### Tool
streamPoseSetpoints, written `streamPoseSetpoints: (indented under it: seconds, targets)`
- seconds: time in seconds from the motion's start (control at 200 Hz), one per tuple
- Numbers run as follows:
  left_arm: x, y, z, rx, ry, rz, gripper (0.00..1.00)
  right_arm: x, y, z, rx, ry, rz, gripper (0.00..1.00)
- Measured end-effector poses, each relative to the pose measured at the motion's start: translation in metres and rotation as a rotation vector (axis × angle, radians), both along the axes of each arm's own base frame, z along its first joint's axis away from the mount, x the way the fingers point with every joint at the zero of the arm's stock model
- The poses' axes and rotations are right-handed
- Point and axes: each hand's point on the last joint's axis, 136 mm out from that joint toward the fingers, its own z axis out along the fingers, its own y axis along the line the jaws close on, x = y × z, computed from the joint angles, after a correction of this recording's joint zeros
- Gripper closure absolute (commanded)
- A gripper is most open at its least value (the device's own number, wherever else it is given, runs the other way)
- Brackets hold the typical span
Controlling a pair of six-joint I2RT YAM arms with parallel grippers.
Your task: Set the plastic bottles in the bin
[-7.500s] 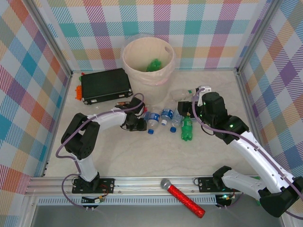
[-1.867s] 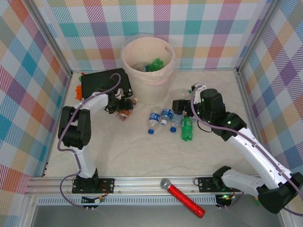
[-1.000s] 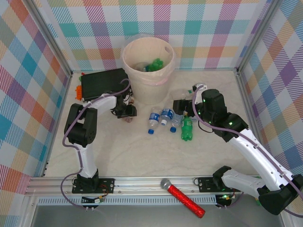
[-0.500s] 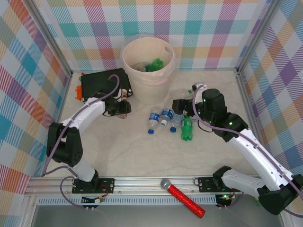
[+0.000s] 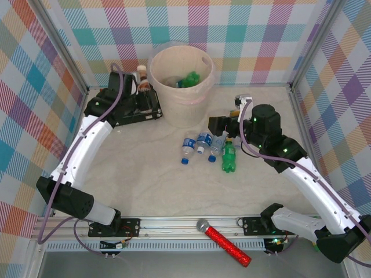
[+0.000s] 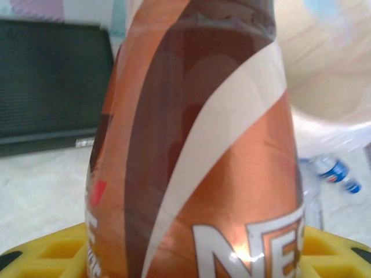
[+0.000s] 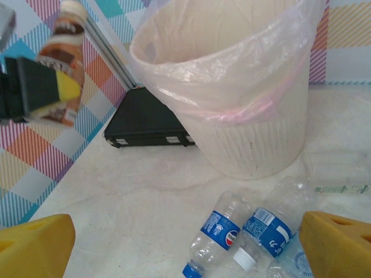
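Gripping a brown-labelled bottle (image 5: 141,77) upright around its body, the left gripper (image 5: 141,87) hangs in the top view just left of the rim of the bin (image 5: 155,68) and above the black case (image 5: 124,110), with a slim gap of open air between bottle and rim. The right gripper (image 5: 218,124) stands spread wide, high over the table (image 5: 145,179); three blue-labelled bottles (image 5: 203,141) and a green bottle (image 5: 229,157) lie just on its near side, with bare surface beyond them. From the left wrist, the brown-labelled bottle (image 6: 197,150) rises between the yellow pads (image 6: 46,255), the case (image 6: 52,87) behind it to the left and the bin's pale wall (image 6: 324,52) to the right. From the right wrist, the wide-set yellow fingers (image 7: 35,243) frame two blue-labelled bottles (image 7: 217,234) directly ahead, the bin's wall (image 7: 255,133) stands beyond them, and the held bottle (image 7: 64,69) hangs up to the left, clear of the edge of the liner (image 7: 174,63).
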Motion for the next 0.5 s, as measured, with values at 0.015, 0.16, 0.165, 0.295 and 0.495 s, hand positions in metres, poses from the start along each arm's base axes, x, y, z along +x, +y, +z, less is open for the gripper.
streamPoseSetpoints:
  seconds: [0.015,0.16,0.165,0.295,0.495]
  targets:
    - [0.001,-0.001,0.005,-0.004,-0.012,-0.001,0.49,0.0,0.0,0.0,-0.001,-0.001,0.001,0.01]
    - [0.025,-0.01,0.048,-0.044,-0.116,0.0,0.49,0.0,0.0,0.0,-0.005,-0.003,0.002,0.01]
    - [0.027,-0.01,0.049,-0.046,-0.121,0.0,0.49,0.0,0.0,0.0,-0.005,-0.004,0.003,0.01]
    - [0.057,-0.023,0.058,-0.072,-0.154,0.002,0.5,0.0,0.0,0.0,-0.008,-0.005,0.003,0.01]
    - [0.104,-0.047,0.052,-0.118,-0.165,0.006,0.5,-0.001,-0.001,0.0,-0.011,-0.007,0.002,0.01]
